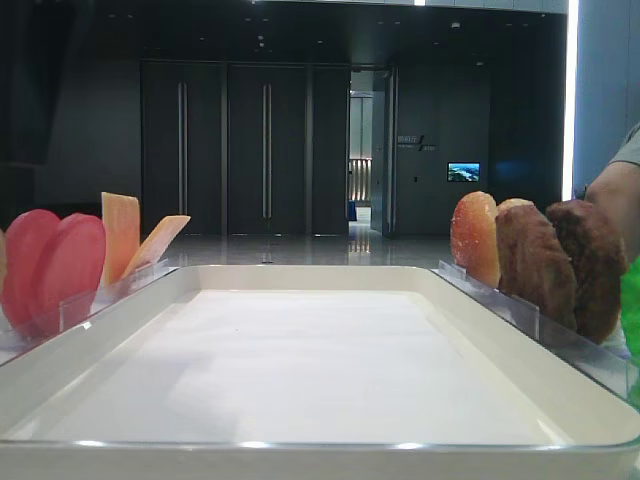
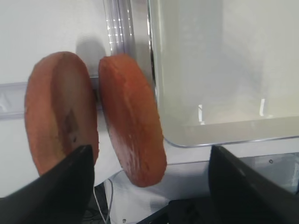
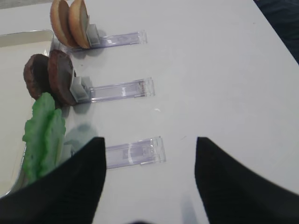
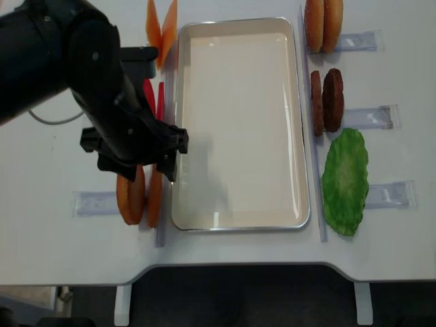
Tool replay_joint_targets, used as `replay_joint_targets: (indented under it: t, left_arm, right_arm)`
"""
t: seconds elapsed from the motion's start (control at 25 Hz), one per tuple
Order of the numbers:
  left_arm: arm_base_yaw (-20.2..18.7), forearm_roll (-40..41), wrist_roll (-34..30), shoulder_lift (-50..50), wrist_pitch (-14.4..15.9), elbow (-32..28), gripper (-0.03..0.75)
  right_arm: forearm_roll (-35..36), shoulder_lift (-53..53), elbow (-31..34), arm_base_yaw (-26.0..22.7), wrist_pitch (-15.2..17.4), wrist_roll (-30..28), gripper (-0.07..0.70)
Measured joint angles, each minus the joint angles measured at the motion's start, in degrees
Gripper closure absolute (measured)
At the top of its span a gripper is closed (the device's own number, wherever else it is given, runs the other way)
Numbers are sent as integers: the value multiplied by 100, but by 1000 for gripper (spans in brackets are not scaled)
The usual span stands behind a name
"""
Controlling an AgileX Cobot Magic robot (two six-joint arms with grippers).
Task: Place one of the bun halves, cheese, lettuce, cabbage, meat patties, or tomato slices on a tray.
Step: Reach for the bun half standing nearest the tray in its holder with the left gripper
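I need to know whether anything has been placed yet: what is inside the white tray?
Nothing is inside the tray: its white floor is bare in both exterior views. The left arm overhangs only its left rim, so no part of the floor is hidden.

Bright overhead light, glare on tray (image 2: 205, 135) rim, soft shadows, near fingers blurred in wrist views

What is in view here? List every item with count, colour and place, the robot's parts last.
tray: one, white, centre, nothing on it
buns: two, golden-brown, top right rack
patties: two, dark brown, right of tray
lettuce: green, lower right
cheese: two, orange, top left
tomato slices: two, pink-red, left of tray
orange discs: two, lower left rack
left end effector: black, open above the orange discs
right end effector: black, open over the table
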State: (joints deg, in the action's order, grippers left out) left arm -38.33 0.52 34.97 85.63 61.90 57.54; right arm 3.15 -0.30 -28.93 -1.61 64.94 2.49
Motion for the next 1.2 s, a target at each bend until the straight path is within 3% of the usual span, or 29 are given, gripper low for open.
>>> replay_joint_targets:
  t: [0.88, 1.2]
  left_arm:
    - [-61, -177, -188, 669, -176, 0, 139]
    - [-61, -171, -294, 681, -176, 0, 237]
  right_arm:
    - [0, 0, 0, 0, 0, 0, 220]
    - [0, 0, 0, 0, 0, 0, 220]
